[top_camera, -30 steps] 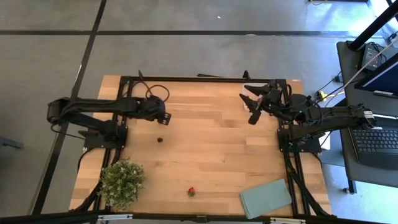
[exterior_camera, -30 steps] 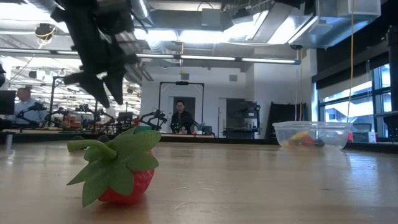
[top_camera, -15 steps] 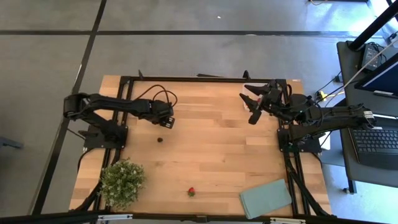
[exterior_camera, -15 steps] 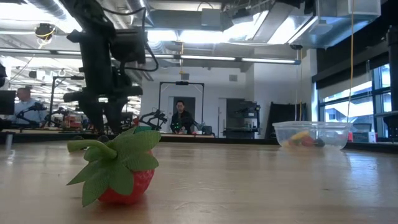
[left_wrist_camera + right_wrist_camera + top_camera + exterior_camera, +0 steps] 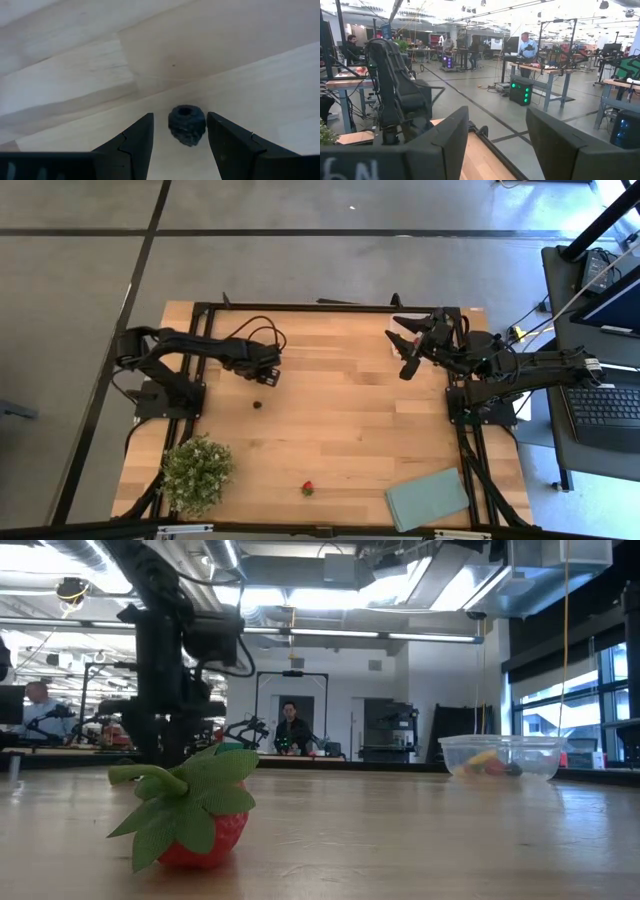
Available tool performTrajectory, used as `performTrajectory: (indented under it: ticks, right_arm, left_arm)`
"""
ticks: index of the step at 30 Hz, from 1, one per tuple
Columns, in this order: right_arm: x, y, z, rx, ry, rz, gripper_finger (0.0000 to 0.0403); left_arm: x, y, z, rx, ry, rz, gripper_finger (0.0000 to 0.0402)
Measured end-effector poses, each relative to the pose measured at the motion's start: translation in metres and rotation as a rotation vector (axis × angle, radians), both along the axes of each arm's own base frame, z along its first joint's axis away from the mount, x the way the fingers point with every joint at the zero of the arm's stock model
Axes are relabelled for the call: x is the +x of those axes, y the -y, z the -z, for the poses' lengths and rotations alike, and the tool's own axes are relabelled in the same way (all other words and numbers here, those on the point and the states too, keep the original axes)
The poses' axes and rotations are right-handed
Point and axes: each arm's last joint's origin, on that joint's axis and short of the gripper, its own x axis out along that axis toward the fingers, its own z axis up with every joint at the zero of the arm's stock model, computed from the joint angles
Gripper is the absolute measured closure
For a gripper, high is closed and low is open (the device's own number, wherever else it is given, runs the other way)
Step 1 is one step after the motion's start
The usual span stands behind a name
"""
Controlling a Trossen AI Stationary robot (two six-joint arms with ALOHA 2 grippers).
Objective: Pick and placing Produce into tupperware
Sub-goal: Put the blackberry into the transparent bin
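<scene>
A dark round berry (image 5: 186,124) lies on the wooden table (image 5: 340,430), left of middle (image 5: 257,404). My left gripper (image 5: 179,116) points down over it, open, one finger on each side; I see no touch. A red strawberry (image 5: 195,825) with green leaves lies near the table's near edge (image 5: 308,489). The clear tupperware (image 5: 500,755) stands far right in the low view, with coloured pieces inside. My right gripper (image 5: 405,352) waits open, raised over the table's far right part.
A bushy green plant (image 5: 197,472) stands at the near left corner. A flat grey-green rectangle (image 5: 428,498) lies at the near right. Bare wood stretches across the table's middle. People sit and stand at benches in the room beyond.
My left gripper has come down from well above the table toward the dark berry, shifting slightly toward the near edge and tipping from a slant to pointing straight down. The berry and strawberry have stayed where they were.
</scene>
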Motion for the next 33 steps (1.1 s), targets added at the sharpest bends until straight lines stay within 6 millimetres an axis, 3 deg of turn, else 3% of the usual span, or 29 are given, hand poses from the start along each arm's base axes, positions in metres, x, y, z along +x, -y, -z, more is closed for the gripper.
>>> performTrajectory:
  ticks: [12,22,25,30,33]
  right_arm:
    - [0.000,0.000,0.000,0.000,0.000,0.000,0.0202]
    - [0.000,0.000,0.000,0.001,0.000,0.000,0.0202]
    - [0.000,0.000,0.000,0.019,0.009,-0.003,0.0202]
    - [0.000,0.000,0.004,0.151,0.034,-0.021,0.0202]
    - [0.001,0.000,0.009,0.270,0.048,-0.032,0.0202]
  left_arm:
    - [0.004,-0.003,0.006,-0.021,0.002,0.015,0.0231]
    - [0.005,-0.002,0.006,-0.028,0.008,0.038,0.0317]
    - [0.005,-0.002,0.006,-0.027,0.003,0.060,0.0319]
    - [0.011,-0.004,0.000,-0.025,0.007,0.142,0.0319]
    - [0.023,-0.008,-0.020,0.018,0.089,0.203,0.0319]
